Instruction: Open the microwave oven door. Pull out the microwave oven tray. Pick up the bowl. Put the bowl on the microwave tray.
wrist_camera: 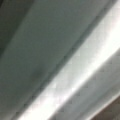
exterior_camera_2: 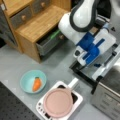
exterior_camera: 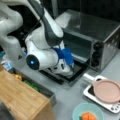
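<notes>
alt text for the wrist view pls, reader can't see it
Close-up of smooth grey and silver surfaces crossed by diagonal bands, with a bright reflective strip running from lower left to upper right. No hand, bowl or other distinct object shows.

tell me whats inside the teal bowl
One orange carrot-like piece lies in the bowl, near its middle. In a front view the frame's bottom edge cuts the bowl off, hiding part of it.

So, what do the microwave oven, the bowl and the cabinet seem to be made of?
The microwave oven: probably brushed silver metal, with soft reflections on top. The bowl: smooth matte teal, plastic or ceramic; I cannot tell which. The cabinet: light wood, with visible grain. The gripper is at the lowered microwave oven door.
</notes>
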### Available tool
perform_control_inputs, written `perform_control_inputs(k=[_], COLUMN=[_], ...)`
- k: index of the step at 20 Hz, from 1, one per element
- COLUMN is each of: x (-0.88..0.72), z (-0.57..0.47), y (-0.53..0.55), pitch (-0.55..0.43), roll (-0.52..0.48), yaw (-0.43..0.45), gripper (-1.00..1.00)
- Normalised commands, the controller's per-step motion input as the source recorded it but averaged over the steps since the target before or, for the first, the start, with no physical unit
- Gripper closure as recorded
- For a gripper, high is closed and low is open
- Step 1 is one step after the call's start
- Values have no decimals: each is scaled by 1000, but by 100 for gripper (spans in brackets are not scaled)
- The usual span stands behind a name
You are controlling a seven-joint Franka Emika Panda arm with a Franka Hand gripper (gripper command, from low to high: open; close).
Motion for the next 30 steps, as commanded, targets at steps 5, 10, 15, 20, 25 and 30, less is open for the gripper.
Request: perform_control_inputs(k=[5,10,15,20,25,30], x=[-90,-89,-98,-108,-122,-151], z=[-115,-118,-116,-115,-112,-90], y=[42,-66,-68,-37,-7,-34], pitch=[-14,-14,-23,-20,-15,-4], roll=[-38,-21,-21,-22,-23,-35], yaw=[-207,-173,-179,-186,-198,-193], gripper=[100,100,100,100,100,100])
